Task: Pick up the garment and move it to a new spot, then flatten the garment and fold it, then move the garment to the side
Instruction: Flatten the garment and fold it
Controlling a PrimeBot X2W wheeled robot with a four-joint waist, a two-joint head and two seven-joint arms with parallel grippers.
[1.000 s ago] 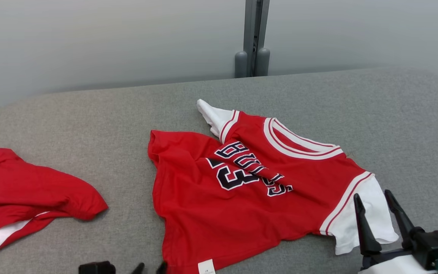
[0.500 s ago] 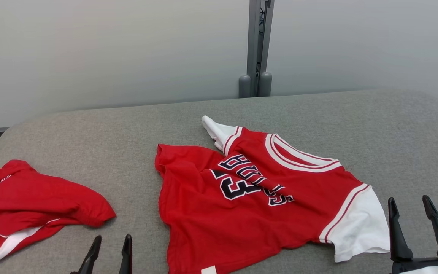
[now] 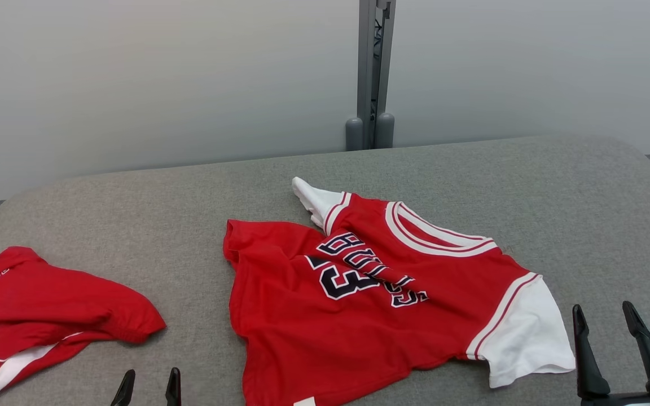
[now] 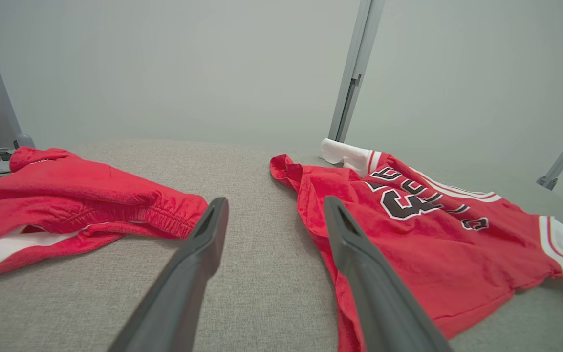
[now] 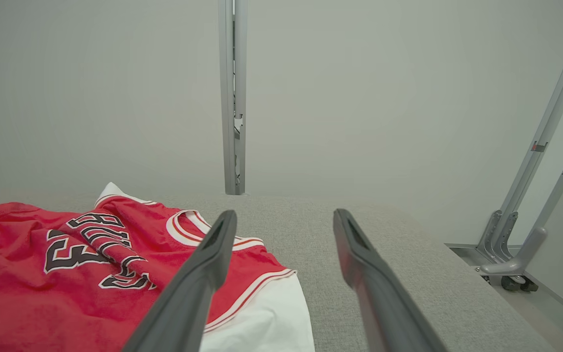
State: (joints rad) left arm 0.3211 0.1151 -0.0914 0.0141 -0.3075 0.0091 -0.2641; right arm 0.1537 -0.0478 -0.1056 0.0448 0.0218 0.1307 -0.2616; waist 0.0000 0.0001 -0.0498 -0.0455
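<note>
Head view showed the left gripper (image 3: 150, 379) and right gripper (image 3: 602, 313) both spread wide and empty, low at the near edge. The shirt (image 3: 359, 321) lay rumpled on the grey table (image 3: 133, 197) between them, its chest creased. Flattening would best start by pinching the hem and the white sleeve (image 3: 528, 338), then pulling outward evenly.

The jersey (image 3: 330, 332) is soft, matt red cloth with a faintly fuzzy nap and smooth white cloth sleeves. The other red garment (image 3: 48, 310) is similar matt cloth. The table top (image 3: 189, 192) is coarse grey woven fabric. The left gripper (image 3: 152, 373) and right gripper (image 3: 602, 307) look like smooth, matt dark plastic. The post (image 3: 371, 67) is satin grey metal.
</note>
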